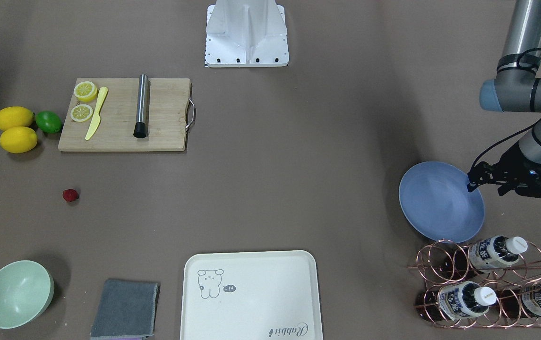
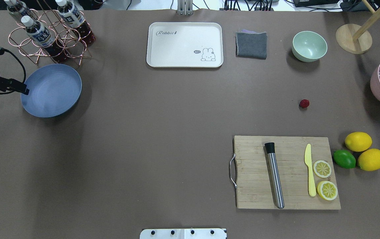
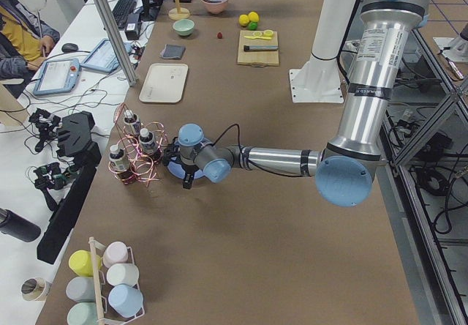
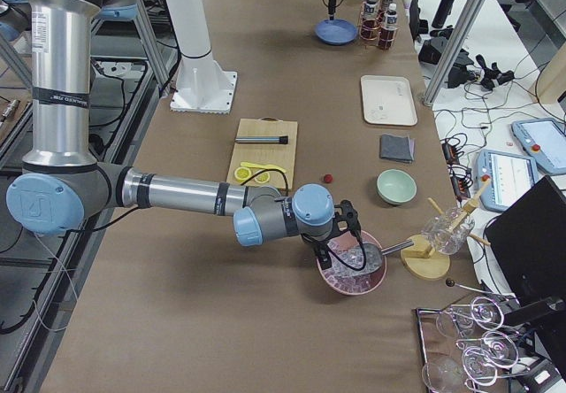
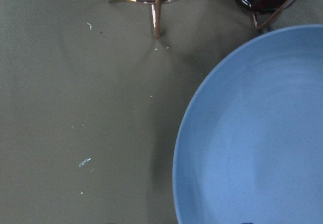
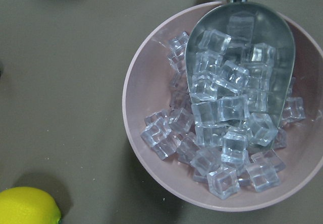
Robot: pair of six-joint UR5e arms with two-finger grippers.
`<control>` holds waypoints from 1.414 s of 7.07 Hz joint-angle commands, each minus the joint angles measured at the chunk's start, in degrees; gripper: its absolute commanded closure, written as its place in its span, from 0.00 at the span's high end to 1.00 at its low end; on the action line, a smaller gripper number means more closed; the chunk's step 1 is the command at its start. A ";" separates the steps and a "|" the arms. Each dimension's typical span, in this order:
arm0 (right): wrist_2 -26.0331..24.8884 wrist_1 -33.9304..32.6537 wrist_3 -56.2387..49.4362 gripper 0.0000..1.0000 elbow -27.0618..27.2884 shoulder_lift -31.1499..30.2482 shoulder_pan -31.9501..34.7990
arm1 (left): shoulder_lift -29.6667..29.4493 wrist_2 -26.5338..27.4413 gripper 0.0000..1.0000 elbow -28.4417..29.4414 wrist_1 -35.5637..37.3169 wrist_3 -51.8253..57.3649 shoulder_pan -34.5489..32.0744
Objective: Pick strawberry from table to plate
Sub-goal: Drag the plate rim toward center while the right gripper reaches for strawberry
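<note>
The left gripper (image 1: 472, 183) hangs at the right edge of the front view, with its tip over the plate's rim. Its fingers are almost fully open, but I cannot tell whether they are moving. The plate (image 1: 440, 208) lies flat on the table (image 1: 298, 189) at middle right, just above the bottle rack (image 1: 483, 283). The right gripper (image 4: 336, 234) shows clearly only in the right side view, low in the frame over the ice bowl (image 4: 354, 282). It is wide open. The strawberry (image 1: 70, 195) lies on the table at left centre of the front view, below the board (image 1: 124, 115) and above the green bowl (image 1: 17, 293). It is well apart from the plate and from both grippers.
</note>
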 commanded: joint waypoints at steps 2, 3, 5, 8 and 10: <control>-0.17 0.09 0.00 0.99 -0.01 0.04 0.00 | -0.38 -0.01 0.42 1.24 -2.21 -4.00 1.95; -0.17 0.09 0.00 0.99 0.17 -0.05 0.00 | -0.38 -0.18 0.17 0.72 -2.39 -6.54 2.14; -0.17 0.09 0.00 0.99 0.61 -0.05 0.00 | -0.29 -0.01 0.00 1.42 -3.70 -7.09 2.84; -0.17 0.09 0.09 0.99 1.13 0.30 0.00 | -0.47 -9.27 0.00 -2.52 -2.58 -7.35 -1.96; 0.18 0.00 11.27 0.98 1.40 6.07 -1.57 | -1.08 -11.52 0.00 -10.92 3.20 -15.10 -3.14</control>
